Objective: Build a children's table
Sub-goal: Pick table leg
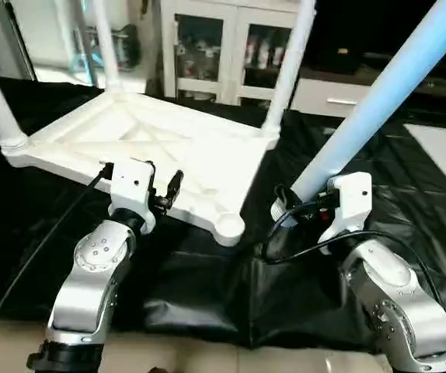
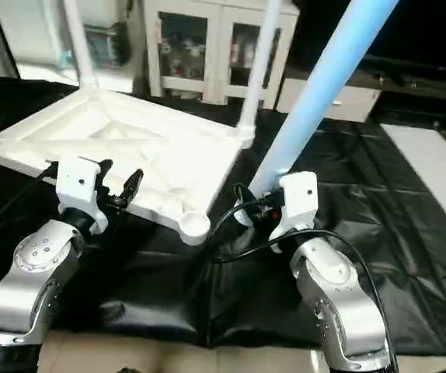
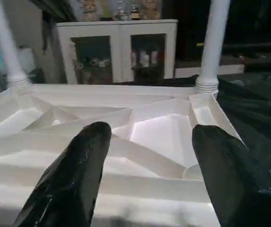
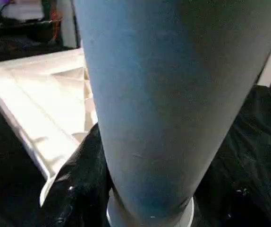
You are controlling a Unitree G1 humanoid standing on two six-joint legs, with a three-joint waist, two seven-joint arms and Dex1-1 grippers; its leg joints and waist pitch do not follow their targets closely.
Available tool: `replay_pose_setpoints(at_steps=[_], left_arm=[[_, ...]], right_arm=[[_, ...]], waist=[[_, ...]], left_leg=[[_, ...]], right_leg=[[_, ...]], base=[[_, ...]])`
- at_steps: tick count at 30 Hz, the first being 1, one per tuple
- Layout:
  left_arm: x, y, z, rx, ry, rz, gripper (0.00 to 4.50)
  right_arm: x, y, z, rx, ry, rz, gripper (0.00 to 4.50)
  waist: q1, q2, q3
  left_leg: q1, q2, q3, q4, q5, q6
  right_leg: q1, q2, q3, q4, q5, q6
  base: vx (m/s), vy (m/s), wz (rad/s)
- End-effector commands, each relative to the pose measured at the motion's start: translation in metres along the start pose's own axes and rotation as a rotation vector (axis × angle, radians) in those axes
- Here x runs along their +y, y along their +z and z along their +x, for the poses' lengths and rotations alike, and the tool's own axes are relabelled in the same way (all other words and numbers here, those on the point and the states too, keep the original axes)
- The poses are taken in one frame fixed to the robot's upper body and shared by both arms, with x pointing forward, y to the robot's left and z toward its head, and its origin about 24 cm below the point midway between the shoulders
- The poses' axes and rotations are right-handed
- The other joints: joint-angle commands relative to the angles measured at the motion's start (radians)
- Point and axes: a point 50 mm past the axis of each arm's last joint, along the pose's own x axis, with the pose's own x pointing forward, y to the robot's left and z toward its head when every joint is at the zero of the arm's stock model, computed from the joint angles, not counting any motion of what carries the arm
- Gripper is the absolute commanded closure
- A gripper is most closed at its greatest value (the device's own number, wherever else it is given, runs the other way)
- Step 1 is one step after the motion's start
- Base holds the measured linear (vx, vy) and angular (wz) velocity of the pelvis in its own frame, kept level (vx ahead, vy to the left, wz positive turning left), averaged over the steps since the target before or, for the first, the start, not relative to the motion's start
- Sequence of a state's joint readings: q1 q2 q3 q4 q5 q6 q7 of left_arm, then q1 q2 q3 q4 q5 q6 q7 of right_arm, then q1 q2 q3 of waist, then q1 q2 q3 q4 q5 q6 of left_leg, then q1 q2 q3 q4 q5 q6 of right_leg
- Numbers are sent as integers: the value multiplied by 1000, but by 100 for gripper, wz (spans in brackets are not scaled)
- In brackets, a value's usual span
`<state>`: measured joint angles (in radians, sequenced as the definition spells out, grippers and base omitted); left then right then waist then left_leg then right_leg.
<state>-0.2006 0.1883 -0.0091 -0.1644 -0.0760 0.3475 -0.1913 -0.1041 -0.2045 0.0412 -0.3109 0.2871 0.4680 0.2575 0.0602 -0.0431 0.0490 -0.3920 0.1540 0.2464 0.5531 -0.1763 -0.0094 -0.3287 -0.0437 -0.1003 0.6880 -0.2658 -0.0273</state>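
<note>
Tabletop (image 1: 153,151) lies upside down at centre-left of the frame on the black-draped bench (image 1: 409,194), ribs up, with three legs (image 1: 289,66) standing in its far and left corner sockets and the near corner socket (image 1: 229,227) empty. Left pincer (image 1: 141,186), fingers (image 3: 74,175) spread apart and holding nothing, hovers at the tabletop's near rim. Right pincer (image 1: 304,206), at lower right, is clamped on the fourth leg (image 1: 378,97), which slants toward the upper right.
</note>
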Motion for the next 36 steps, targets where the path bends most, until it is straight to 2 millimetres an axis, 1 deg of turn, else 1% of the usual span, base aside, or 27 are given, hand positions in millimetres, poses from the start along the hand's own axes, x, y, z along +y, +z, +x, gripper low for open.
replay_pose_setpoints(at_steps=[1,2,3,4,6,7,11,13,15,16,17,18,19,20,21,22,23,24,27,28,30,31,32,33,34,35,36], left_arm=[[-2,5,2,-9,-2,-16,129],[-2,6,2,-15,0,-21,129],[-2,6,2,-16,0,-21,129],[-2,7,3,-21,-3,-20,129],[-1,10,3,-35,-3,1,129],[-1,10,4,-36,-4,1,129],[0,15,5,-53,5,5,129],[1,17,5,-55,8,19,129],[2,16,5,-51,10,31,129],[2,16,5,-50,10,34,129],[2,15,5,-50,9,33,129],[1,15,5,-49,8,32,129],[1,15,4,-48,4,31,129],[1,15,4,-47,2,30,129],[1,15,4,-47,1,29,129],[0,15,4,-46,1,29,129],[0,14,4,-45,1,31,129],[0,14,4,-45,2,33,129],[0,14,4,-45,6,34,129],[1,14,4,-45,7,36,129],[1,14,4,-46,8,37,129],[0,14,4,-47,9,36,129],[0,14,4,-47,9,37,129],[0,14,4,-47,9,39,129],[0,14,4,-45,9,42,129],[0,14,4,-45,10,43,129],[0,14,4,-45,10,43,129]], right_arm=[[-9,4,-1,-14,-26,-11,261],[-9,4,-1,-14,-26,-9,261],[-9,4,-1,-14,-26,-9,261],[-9,4,-1,-14,-24,-7,261],[-7,4,-1,-11,-13,-4,261],[-7,4,-1,-9,-9,-4,261],[-3,3,0,-6,11,1,261],[-2,3,1,-9,17,8,261],[-3,3,2,-9,22,-2,261],[-3,3,2,-8,24,-15,261],[-3,3,2,-7,25,-20,261],[-3,3,2,-4,25,-25,261],[-3,2,1,-1,25,-30,261],[-3,2,1,1,26,-32,261],[-4,2,1,-2,20,-7,261],[-5,2,1,-4,15,13,261],[-5,3,2,-7,19,4,261],[-5,3,2,-9,20,0,261],[-6,4,2,-13,24,-7,261],[-6,4,2,-12,30,-13,261],[-5,4,2,-9,41,-21,261],[-4,4,2,-7,46,-33,261],[-4,4,2,-5,49,-43,261],[-4,4,2,-4,51,-48,261],[-4,3,2,4,53,-50,261],[-4,3,2,7,58,-57,261],[-3,3,2,7,59,-58,261]], waist=[[-1,-7,-79],[40,-24,-58],[52,-25,-60],[74,-12,-40],[72,13,-60],[49,22,-60],[43,28,-47],[44,26,-33],[30,26,-16],[16,46,-12],[16,46,-12],[8,66,-16],[7,55,-18],[-5,23,-25],[-1,13,-17],[25,0,-25],[43,4,-30],[56,0,-46],[24,43,-64],[-17,61,-89],[-32,45,-94],[-41,28,-89],[-36,10,-74],[-25,-41,-70],[-1,-69,-65],[37,-35,-75],[31,-38,-74]], left_leg=[[62,90,-91,-67,-482,-143],[-9,9,-124,107,-123,-29],[-64,-22,-144,120,-6,-2],[-43,14,-143,80,-6,-15],[5,56,-143,16,-71,-22],[30,116,-162,-22,-177,-19],[39,104,-148,-33,-364,-63],[61,93,-140,-33,-517,-91],[115,84,-137,-16,-683,-110],[123,102,-152,-44,-804,-112],[123,102,-152,-44,-804,-112],[77,139,-164,-137,-956,-126],[91,136,-170,-162,-993,-112],[130,106,-162,-109,-913,-93],[109,75,-141,-63,-822,-106],[62,46,-113,33,-464,-40],[41,54,-116,70,-316,-4],[-14,50,-121,56,-113,24],[81,92,-150,-36,-116,46],[213,158,-238,-41,-80,162],[236,179,-279,-14,109,400],[218,165,-265,-14,209,471],[160,101,-197,-18,163,438],[99,-5,-111,10,-77,301],[48,-56,-91,66,-176,243],[-54,-14,-160,168,-145,192],[-49,-4,-166,178,-125,134]], right_leg=[[-15,-136,80,-113,-163,-74],[-2,-242,137,-200,-375,-59],[59,-204,122,-179,-358,16],[18,-191,105,-189,-416,94],[29,-138,68,-169,-311,17],[3,-111,58,-133,-142,-43],[4,-132,64,-153,-239,-96],[5,-134,58,-188,-514,-39],[-12,-122,16,-235,-729,11],[27,-93,-23,-218,-652,14],[27,-93,-23,-218,-652,14],[92,-58,-23,-64,-398,-11],[77,-43,-6,-22,-214,-10],[42,-90,40,-113,-335,-35],[45,-135,57,-180,-531,-55],[91,-210,112,-247,-797,-46],[110,-242,135,-263,-827,-52],[147,-182,96,-231,-638,-70],[83,-55,15,-150,-247,-76],[-22,-39,-3,-49,-125,-67],[-106,-52,21,28,-107,50],[-135,-66,44,39,-53,91],[-111,-66,59,-14,54,67],[-34,-82,108,-118,89,30],[28,-124,169,-170,-79,-2],[123,-297,146,-179,-158,49],[93,-291,113,-189,-185,68]], base=[[-69,-181,-1],[-26,-151,-31],[-27,-107,-32],[-27,-107,-32],[-71,-45,-3],[-74,-23,3],[-18,0,0],[0,0,0],[0,0,0],[0,0,0],[33,59,-18],[0,0,0],[0,0,0],[0,0,0],[132,-44,-8],[132,-44,-8],[119,-13,-14],[112,23,-11],[146,40,-2],[186,51,4],[170,-4,-6],[148,-24,-10],[110,-43,-9],[96,-77,4],[96,-77,4],[116,-77,18],[108,-44,33]])
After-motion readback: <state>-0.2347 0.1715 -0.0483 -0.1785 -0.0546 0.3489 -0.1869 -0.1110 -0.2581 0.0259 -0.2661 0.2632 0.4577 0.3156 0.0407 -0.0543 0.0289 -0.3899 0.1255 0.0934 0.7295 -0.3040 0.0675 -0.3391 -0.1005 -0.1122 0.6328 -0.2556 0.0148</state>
